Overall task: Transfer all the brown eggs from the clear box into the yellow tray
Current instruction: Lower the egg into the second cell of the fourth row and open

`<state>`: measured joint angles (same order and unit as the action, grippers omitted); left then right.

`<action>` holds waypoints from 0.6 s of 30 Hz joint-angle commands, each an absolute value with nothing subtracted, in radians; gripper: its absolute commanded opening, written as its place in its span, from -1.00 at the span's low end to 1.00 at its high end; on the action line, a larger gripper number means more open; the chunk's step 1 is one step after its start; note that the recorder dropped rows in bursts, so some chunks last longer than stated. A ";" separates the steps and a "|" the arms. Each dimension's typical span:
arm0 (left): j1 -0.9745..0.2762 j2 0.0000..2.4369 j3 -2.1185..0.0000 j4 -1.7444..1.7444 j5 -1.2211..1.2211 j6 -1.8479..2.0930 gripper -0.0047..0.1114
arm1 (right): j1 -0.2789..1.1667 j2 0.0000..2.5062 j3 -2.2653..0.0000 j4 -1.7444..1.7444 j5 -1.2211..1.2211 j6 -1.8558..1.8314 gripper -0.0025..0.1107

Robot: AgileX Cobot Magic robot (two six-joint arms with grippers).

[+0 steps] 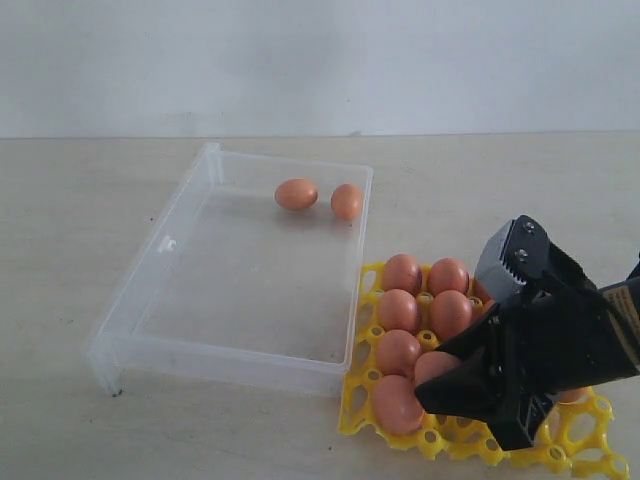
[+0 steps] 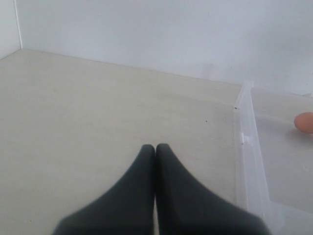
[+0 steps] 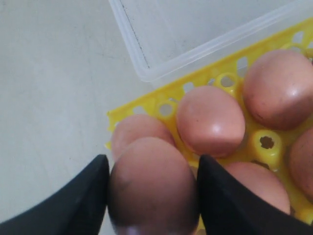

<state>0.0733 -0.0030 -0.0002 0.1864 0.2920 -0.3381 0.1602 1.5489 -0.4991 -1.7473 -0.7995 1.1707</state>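
Egg (image 3: 152, 186) clamped between the fingers (image 3: 73, 205) of the right gripper (image 3: 152, 164), pressed on both flanks: jaws wide, yet grasping and not released. Long axis seemingly along the fingers, the shell filling the whole gap, no slack visible on either side. Hanging over the near left corner of the tray (image 1: 365, 425), just above the eggs already seated there. Target cup presumably straight underneath, but hidden by the shell itself, so not possible to confirm as free. Coming move, by judgement, a short straight descent and then a release. Main danger the closeness of the neighbours: corner egg (image 3: 132, 128) just behind the held one in the right wrist view, next egg (image 3: 210, 120) just beside it.

Shell pinkish-brown, smooth, a little glossy, with faint darker speckles on some.

Further out, six seated eggs (image 1: 398, 310) countable on the box side of the tray in the exterior view, the others mostly covered by the arm. Box (image 1: 160, 250) with its near right corner right at the tray's edge. Two eggs (image 1: 296, 194) left inside, near its far right corner, close together, lying on their sides.

Left gripper (image 2: 155, 149) clenched on nothing, above bare desk (image 2: 73, 122) outside the left wall of the box. Remaining pair probably nearer to the right arm.
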 commanded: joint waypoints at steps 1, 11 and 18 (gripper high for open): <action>0.068 0.000 0.000 0.180 0.293 -0.346 -0.99 | 0.161 1.548 -0.497 -1.744 -0.788 1.172 0.03; 0.068 0.000 0.000 0.180 0.293 -0.346 -0.99 | 0.161 1.548 -0.497 -1.744 -0.784 1.172 0.02; 0.068 0.000 0.000 0.180 0.293 -0.346 -0.99 | 0.161 1.547 -0.502 -1.639 -0.802 1.172 -0.03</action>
